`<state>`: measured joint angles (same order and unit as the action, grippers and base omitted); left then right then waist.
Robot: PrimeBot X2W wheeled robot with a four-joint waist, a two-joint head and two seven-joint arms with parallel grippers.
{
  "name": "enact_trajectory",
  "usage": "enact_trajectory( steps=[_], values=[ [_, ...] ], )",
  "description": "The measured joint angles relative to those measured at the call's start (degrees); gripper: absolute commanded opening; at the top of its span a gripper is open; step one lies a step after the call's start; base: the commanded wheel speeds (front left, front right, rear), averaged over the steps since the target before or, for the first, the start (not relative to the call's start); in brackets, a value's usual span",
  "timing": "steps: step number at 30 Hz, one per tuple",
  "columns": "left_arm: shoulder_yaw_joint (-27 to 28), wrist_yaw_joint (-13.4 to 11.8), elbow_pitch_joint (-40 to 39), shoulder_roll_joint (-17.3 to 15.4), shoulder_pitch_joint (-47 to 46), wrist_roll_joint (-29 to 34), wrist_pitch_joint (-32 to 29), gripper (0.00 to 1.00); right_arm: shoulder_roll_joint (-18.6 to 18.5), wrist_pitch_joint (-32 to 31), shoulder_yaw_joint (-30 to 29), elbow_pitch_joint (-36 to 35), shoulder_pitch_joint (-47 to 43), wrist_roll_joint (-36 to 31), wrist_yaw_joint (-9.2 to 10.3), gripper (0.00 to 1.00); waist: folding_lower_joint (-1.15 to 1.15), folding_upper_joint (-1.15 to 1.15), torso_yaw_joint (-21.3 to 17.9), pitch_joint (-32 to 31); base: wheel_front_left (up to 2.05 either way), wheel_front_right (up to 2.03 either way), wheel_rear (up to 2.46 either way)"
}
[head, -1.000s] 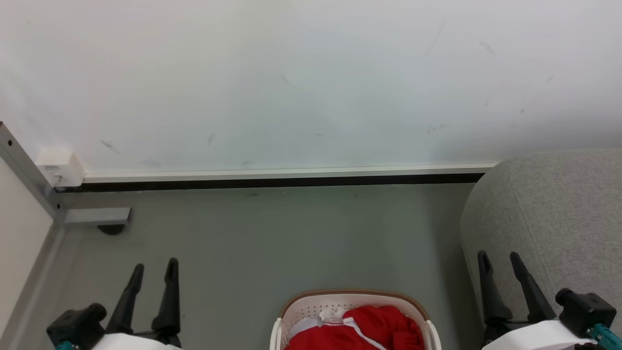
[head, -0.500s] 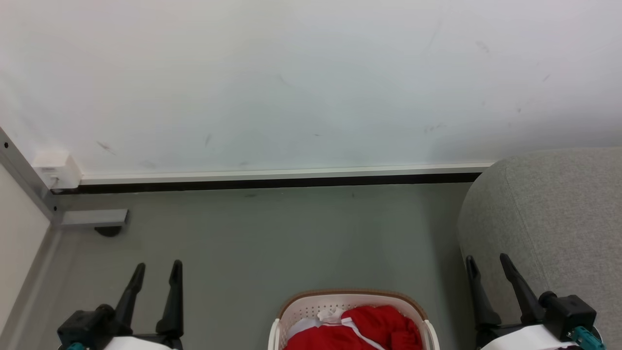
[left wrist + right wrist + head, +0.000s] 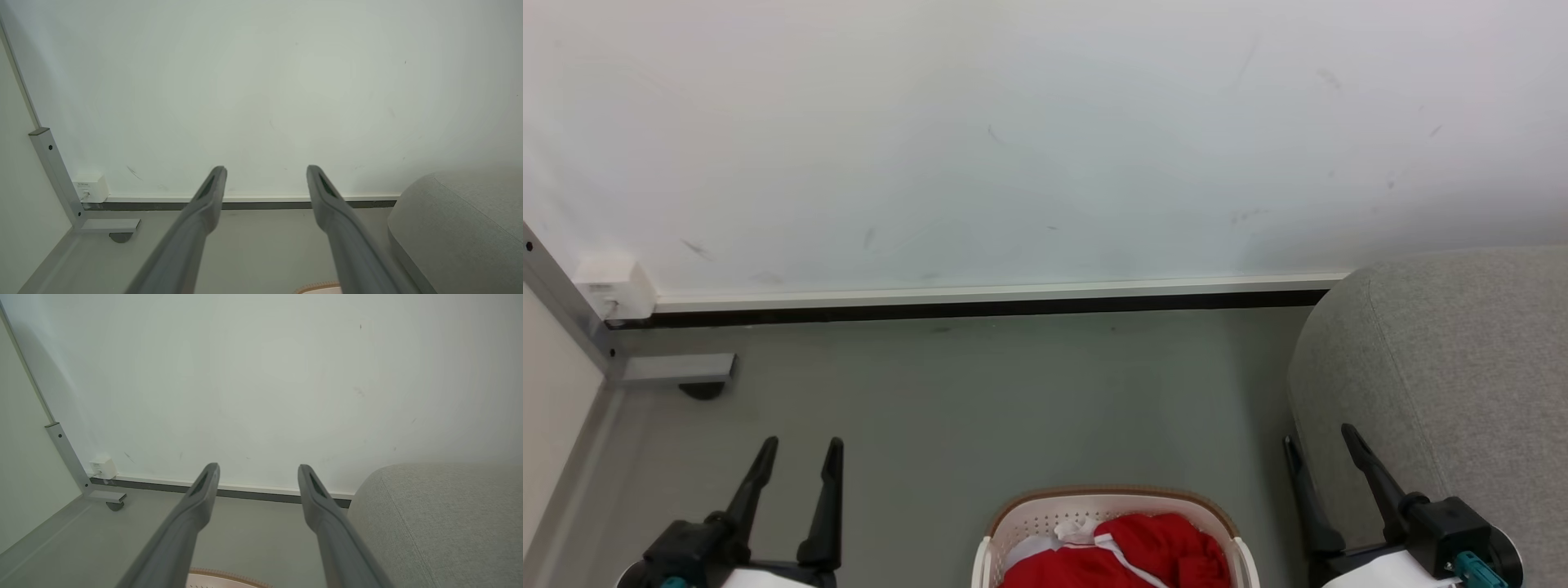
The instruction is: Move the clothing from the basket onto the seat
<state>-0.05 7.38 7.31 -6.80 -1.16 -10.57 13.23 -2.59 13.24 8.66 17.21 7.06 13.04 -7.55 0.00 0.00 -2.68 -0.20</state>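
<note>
The white perforated basket (image 3: 1045, 516) with a brown rim sits on the floor at the bottom centre of the head view, its near part cut off. Red clothing (image 3: 1152, 547) with white trim lies bunched inside it. The grey sofa seat (image 3: 1462, 384) rises at the right. My left gripper (image 3: 800, 447) hangs open at the lower left, left of the basket. At the lower right my right gripper (image 3: 1319, 435) is open, between basket and sofa. In the left wrist view the left gripper (image 3: 265, 168) is empty; a sliver of basket rim (image 3: 320, 287) shows. In the right wrist view the right gripper (image 3: 258, 466) is empty.
A white wall (image 3: 1045, 139) with a dark baseboard runs across ahead. A grey metal frame post with a foot and caster (image 3: 682, 371) stands at the left by a small white box (image 3: 613, 286). Grey floor (image 3: 980, 400) lies between wall and basket.
The left gripper has shifted right and the right gripper left, both drawing nearer the basket. The head view has shifted slightly.
</note>
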Motion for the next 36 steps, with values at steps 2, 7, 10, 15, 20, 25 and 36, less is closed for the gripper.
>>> enact_trajectory(
  steps=[2, 7, 10, 15, 20, 25, 36],
  values=[
    [-0.1, 0.0, -0.1, -0.1, 0.0, 0.6, 0.2, 1.0, 0.0, 0.3, 0.2, 0.1, 0.0, -0.6, 0.0, 1.0, 0.0, 0.0, 0.0, 0.0, 0.0, 0.0, 0.0],
    [-0.4, 0.0, -0.2, -0.3, 0.3, 2.6, 0.9, 1.0, 0.0, 0.9, 0.8, 0.3, 0.1, -2.6, 0.0, 1.0, 0.0, 0.0, -0.1, -0.1, 0.0, 0.0, 0.0],
    [-0.5, 0.0, -0.2, -0.5, 0.3, 3.5, 1.1, 1.0, -0.1, 1.1, 1.0, 0.3, 0.1, -3.4, 0.0, 1.0, 0.0, 0.0, -0.2, -0.1, 0.0, 0.0, 0.0],
    [-0.5, 0.2, -0.2, -0.5, 0.3, 4.5, 1.6, 1.0, -0.1, 1.6, 1.3, 0.4, 0.2, -5.0, 0.0, 1.0, 0.0, 0.0, -0.3, -0.1, 0.0, 0.0, 0.0],
    [-0.4, 0.2, -0.1, -0.4, 0.4, 5.2, 1.9, 1.0, -0.1, 1.8, 1.3, 0.4, 0.2, -5.7, 0.0, 1.0, 0.0, 0.0, -0.4, -0.3, 0.0, 0.0, 0.0],
    [0.0, 0.2, 0.0, -0.1, 0.4, 5.1, 1.9, 1.0, -0.1, 1.8, 1.4, 0.4, 0.2, -5.5, 0.0, 1.0, 0.0, 0.0, -0.4, -0.3, 0.0, 0.0, 0.0],
    [0.0, 0.2, 0.3, 0.0, 0.4, 4.9, 1.9, 1.0, -0.1, 1.8, 1.3, 0.4, 0.3, -5.4, 0.0, 1.0, 0.0, 0.0, -0.5, -0.2, 0.0, 0.0, 0.0]
  ],
)
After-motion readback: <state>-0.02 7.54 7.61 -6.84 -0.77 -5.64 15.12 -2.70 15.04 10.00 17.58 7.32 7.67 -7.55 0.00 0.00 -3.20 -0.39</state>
